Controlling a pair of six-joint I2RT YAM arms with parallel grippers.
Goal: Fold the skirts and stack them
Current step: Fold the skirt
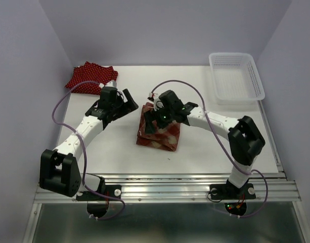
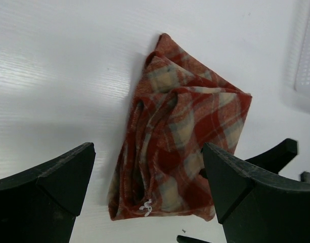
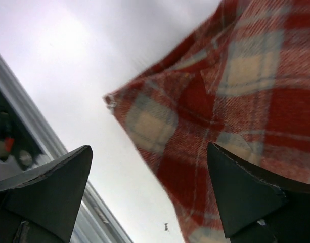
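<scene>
The top view looks down from above and behind the arm bases (image 1: 96,195), over the whole white table (image 1: 119,147). Each wrist view peers down from close by, between its own dark fingers (image 2: 43,187). All three share the folded red-and-cream plaid cloth skirt (image 1: 160,136), mid-table.

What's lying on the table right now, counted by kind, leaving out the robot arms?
plaid skirt: 1
red polka-dot pile: 1 (cannot tell how many skirts are in it)
white mesh basket: 1
Total: 3
</scene>
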